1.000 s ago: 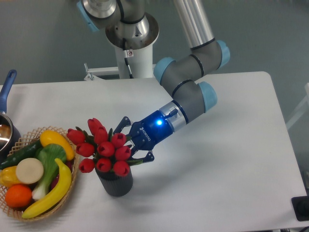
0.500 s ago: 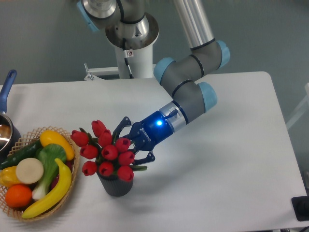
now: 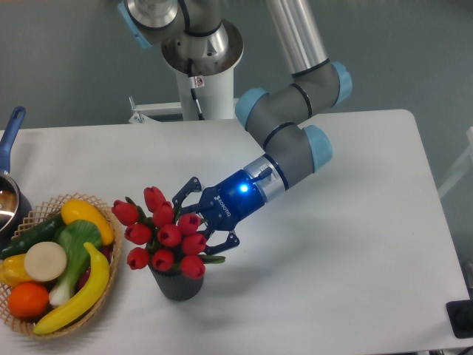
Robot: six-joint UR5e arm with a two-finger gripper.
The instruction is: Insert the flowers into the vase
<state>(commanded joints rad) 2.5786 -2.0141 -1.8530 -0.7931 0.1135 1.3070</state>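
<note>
flowers (image 3: 164, 234) shifted slightly right, end effector (image 3: 203, 217) angled down-left, open

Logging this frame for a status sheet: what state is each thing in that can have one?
Bunch of red tulip buds: in the vase, upright.
Dark grey ribbed vase: upright, filled by the bunch.
Blue two-finger tool: fingers spread beside the bunch.
Woven wicker basket: full of toy fruit and vegetables.

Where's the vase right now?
The vase stands at the front left of the table, just right of the fruit basket, directly under the flowers, with the gripper just above and right of it.
</note>
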